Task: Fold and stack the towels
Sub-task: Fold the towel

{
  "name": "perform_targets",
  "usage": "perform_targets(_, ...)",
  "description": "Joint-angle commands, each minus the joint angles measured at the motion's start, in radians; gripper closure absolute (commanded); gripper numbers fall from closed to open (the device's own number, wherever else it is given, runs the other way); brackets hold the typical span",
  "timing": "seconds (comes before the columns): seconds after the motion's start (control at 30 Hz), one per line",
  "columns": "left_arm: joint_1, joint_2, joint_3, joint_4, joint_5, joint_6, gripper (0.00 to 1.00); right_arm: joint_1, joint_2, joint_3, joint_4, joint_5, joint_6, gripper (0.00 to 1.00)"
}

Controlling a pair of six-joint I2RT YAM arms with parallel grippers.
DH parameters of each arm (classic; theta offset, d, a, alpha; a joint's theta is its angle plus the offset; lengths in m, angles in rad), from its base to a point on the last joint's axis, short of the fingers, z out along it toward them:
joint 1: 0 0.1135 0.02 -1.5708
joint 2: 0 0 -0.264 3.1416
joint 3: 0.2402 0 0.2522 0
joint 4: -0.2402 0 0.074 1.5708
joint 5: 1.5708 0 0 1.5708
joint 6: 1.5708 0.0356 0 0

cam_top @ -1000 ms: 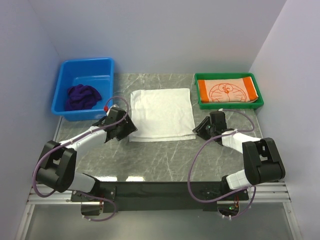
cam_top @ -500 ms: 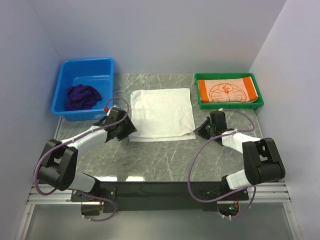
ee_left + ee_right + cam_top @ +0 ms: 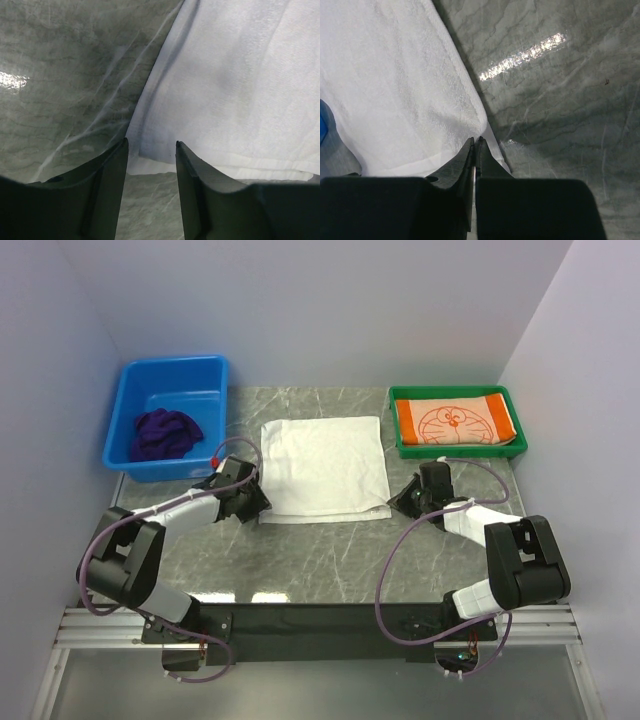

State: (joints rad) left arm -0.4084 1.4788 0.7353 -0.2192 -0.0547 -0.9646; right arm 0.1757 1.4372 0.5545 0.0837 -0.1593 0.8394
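Top external: orange towel (image 3: 455,422) folded, purple towel (image 3: 165,432) crumpled upper left. My right gripper (image 3: 475,141) pinches the white towel (image 3: 325,465); left gripper (image 3: 150,146) gapes.

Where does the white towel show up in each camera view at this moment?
Top external: white towel lies flat at mid-table.
Left wrist: upper right, near corner inside the open left gripper.
Right wrist: upper left, corner pinched by the right gripper.
Shared landmark: grey marble table.
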Motion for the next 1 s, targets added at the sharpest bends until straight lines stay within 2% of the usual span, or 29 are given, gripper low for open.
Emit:
perform_targets(0.0, -0.003, 0.018, 0.03, 0.038, -0.005, -0.014, 0.52, -0.007, -0.001, 0.001, 0.036, 0.012, -0.014, 1.0)
perform_targets(0.4, -0.003, 0.012, 0.047, 0.003, -0.04, -0.006, 0.6, -0.007, -0.001, -0.001, 0.042, 0.004, -0.02, 1.0)
perform_targets(0.8, -0.018, 0.061, 0.119, -0.028, -0.02, 0.015, 0.58, -0.007, -0.001, 0.005, 0.033, 0.007, -0.026, 1.0)
perform_targets(0.97, -0.026, 0.057, 0.119, -0.074, -0.074, -0.003, 0.56, -0.007, -0.003, 0.004, 0.03, 0.009, -0.031, 1.0)
